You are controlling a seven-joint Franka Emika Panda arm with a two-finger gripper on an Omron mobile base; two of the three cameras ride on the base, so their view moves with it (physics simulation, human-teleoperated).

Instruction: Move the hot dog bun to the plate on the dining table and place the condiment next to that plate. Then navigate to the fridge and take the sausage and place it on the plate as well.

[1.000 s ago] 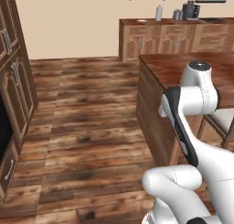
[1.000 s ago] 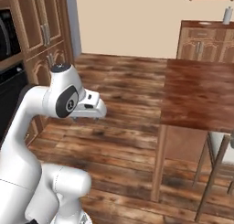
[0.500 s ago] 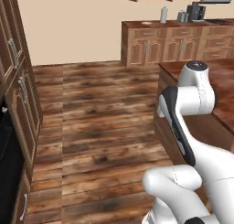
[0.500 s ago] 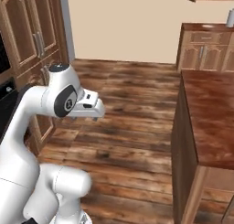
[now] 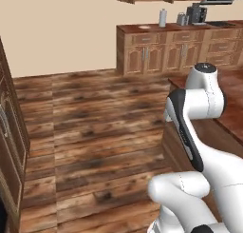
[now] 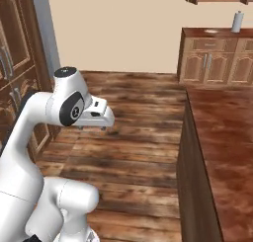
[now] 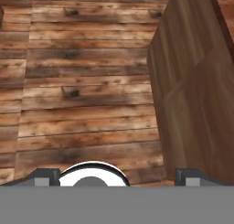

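Observation:
My gripper (image 7: 118, 175) is open, its two dark fingertips (image 7: 44, 175) standing wide apart over bare wooden floor with nothing between them. In the right base view the gripper (image 6: 92, 128) hangs at the end of the folded arm, pointing down, well above the floor. A glossy reddish-brown wood-grain top (image 6: 225, 147) with a solid wooden side stands to its right, apart from it. The same top (image 5: 233, 101) lies behind the arm in the left base view, and its side panel (image 7: 196, 81) runs along the right of the hand view.
Wooden cabinets (image 6: 15, 68) and a grey upright panel (image 6: 47, 38) stand at the left. A far counter (image 5: 180, 46) carries a pale bottle (image 5: 163, 18) and small appliances. Plank floor (image 5: 95, 127) lies open in the middle.
The whole picture has shifted in both base views, so the base has turned; the reddish top has slid towards the right. The arm keeps its folded pose and the gripper stays open.

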